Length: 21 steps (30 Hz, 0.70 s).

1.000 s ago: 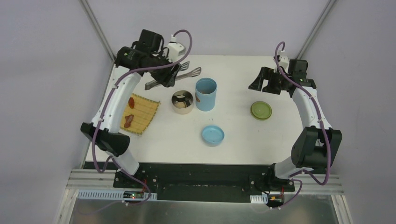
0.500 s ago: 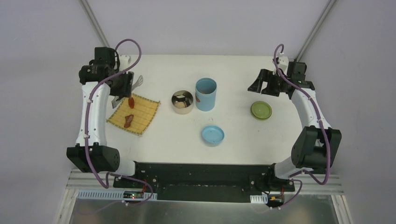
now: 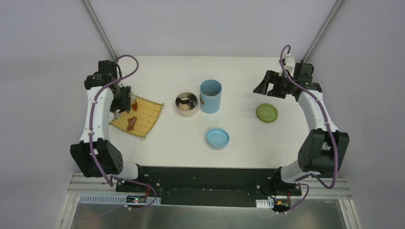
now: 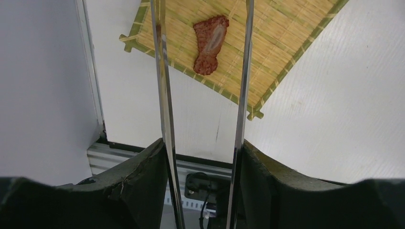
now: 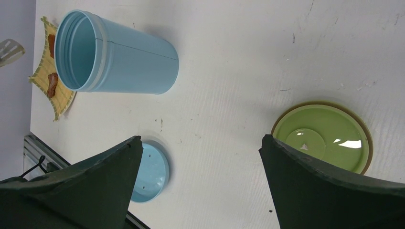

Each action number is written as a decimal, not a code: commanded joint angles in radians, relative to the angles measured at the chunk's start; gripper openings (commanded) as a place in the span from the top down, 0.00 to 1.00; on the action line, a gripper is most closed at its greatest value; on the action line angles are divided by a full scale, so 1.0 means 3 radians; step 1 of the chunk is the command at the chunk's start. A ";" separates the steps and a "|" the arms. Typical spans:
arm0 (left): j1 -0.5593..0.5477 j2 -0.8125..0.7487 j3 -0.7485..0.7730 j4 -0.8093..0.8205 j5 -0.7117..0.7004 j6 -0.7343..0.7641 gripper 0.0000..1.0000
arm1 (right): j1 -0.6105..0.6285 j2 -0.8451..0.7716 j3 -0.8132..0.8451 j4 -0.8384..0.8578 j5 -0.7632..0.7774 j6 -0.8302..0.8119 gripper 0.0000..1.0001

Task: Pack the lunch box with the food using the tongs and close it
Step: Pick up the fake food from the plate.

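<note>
L gripper [image 4: 203, 143] clamps tongs [image 4: 163, 71], arms framing brown piece [image 4: 209, 44] on mat [image 4: 286, 33]; R gripper [image 5: 200, 139] wide, empty, green lid [image 5: 322, 138] just beside.

Bright, even light falls from above on the white surface [image 3: 248, 138], and the shadows are faint and soft-edged (the blue cup [image 5: 119, 55] throws only a pale smudge). The steel bowl [image 3: 186, 103] glints, small white highlights sit on the green lid [image 5: 321, 138], and the tongs [image 4: 165, 95] gleam along their arms. In the wrist views the left hand [image 4: 203, 145] and right hand [image 5: 200, 143] are dark, slightly soft shapes, while the mat [image 4: 267, 43] is sharp.
</note>
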 commanded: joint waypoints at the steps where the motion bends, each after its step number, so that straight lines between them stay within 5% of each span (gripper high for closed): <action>1: 0.0011 0.0203 0.0047 0.0204 -0.0084 -0.0180 0.47 | -0.0015 -0.0028 0.0156 0.0012 -0.0042 -0.0019 0.02; 21: -0.0052 0.0843 0.0179 0.0379 -0.0044 -0.0128 0.55 | -0.0015 0.0068 0.0248 -0.0044 0.0036 -0.0004 0.02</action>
